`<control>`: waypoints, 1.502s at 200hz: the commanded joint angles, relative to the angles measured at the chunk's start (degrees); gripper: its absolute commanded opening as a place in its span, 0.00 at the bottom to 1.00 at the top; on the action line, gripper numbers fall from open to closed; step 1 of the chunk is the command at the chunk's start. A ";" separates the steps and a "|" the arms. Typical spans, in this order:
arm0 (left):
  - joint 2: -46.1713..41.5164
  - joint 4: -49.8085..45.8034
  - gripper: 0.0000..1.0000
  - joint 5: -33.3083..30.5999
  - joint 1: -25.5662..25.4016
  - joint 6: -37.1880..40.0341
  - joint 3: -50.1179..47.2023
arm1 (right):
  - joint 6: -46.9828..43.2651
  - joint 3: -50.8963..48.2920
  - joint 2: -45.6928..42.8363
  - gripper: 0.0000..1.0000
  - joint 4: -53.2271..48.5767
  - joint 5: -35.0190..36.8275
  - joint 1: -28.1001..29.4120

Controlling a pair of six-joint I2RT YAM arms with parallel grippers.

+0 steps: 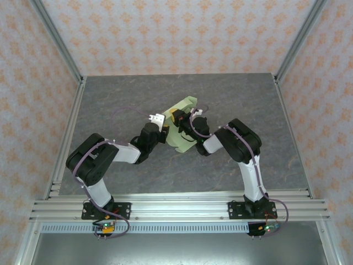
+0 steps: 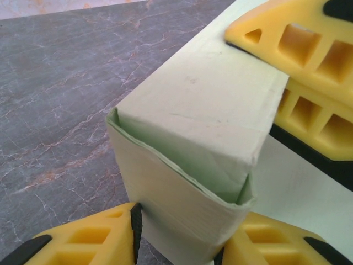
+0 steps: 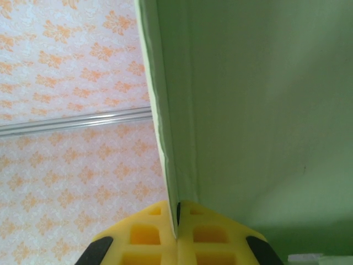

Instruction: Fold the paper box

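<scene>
**Top view.** The box (image 1: pixel 181 141), a pale green card form, lies near the middle of the grey table (image 1: pixel 231 99). I have both arms bent inward so that they meet over it, the left from the left side and the right from the right. One flap of the card points away from the arm bases, toward the far edge of the table. The rest lies between the two wrists.

**Right wrist view.** My right hand (image 3: pixel 177 218) is fully closed on a single thickness of card. The panel's thin edge runs straight down into the seam between the two yellow fingers. The panel rises from the fingertips, its broad face to the right of the held edge, with crease lines running parallel to that edge.

**Left wrist view.** My left hand (image 2: pixel 185 240) sits at one end of the box, partly closed, with a folded corner of the card between its two fingers (image 2: pixel 94 243). Both pads lie against the card's outer wall, one on each side, so I read this as a grip on the box. Here the card is creased into a hollow, open-ended section. An upper panel slopes away from the camera, and a lower wall curves round beneath it, leaving a narrow gap between them. At upper right, the right hand's fingers (image 2: pixel 298 44) meet the far part of the same upper panel, close beside the left hand's hold.
</scene>
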 commanded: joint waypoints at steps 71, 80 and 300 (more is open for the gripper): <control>1.28 -2.81 0.31 -1.72 -0.05 1.02 3.16 | -3.98 -5.49 -11.07 0.39 -5.61 0.95 1.81; 1.45 -3.37 0.30 -1.64 0.11 1.22 3.55 | -5.10 -6.49 -13.02 0.42 -7.37 0.59 1.81; -8.57 -12.96 0.50 6.85 9.38 -15.78 2.23 | -92.56 63.82 -4.19 0.73 -120.78 12.42 -14.00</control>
